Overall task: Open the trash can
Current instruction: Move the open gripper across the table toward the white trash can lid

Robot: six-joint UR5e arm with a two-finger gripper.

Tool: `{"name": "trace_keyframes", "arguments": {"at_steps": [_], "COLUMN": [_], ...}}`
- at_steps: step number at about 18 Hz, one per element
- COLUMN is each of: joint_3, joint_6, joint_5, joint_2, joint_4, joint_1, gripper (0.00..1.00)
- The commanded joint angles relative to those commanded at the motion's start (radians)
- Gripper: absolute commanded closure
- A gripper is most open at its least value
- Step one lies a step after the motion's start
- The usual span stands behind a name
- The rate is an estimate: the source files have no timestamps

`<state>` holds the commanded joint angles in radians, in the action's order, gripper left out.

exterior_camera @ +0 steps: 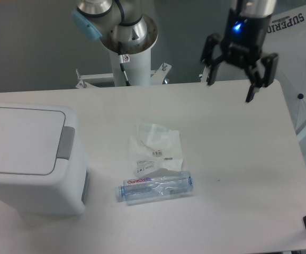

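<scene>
One fixed camera looks steeply down across the white table (232, 159) toward the arm's base (132, 58).

White boxy trash can (31, 159), lid shut, upright at table's left edge

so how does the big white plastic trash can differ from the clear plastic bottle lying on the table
The white boxy plastic trash can is opaque; the clear plastic bottle is see-through. The trash can stands upright at the table's left edge with its lid shut; the bottle lies on its side near the middle. The trash can is far larger. Both rest on the white table.
</scene>
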<state>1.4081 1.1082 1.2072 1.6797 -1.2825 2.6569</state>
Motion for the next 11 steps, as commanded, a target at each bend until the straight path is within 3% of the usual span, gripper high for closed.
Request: {"name": "trace_keyframes", "arguments": {"at_steps": [4, 11], "joint_3": [0.006, 0.012], "joint_6": [-0.261, -0.643], "joint_5": [-0.002, -0.005], "joint_2": [0.008, 0.038], "joint_4": [0.069, 0.110], "joint_1": [-0.084, -0.202], "gripper": [0.00, 0.00]}}
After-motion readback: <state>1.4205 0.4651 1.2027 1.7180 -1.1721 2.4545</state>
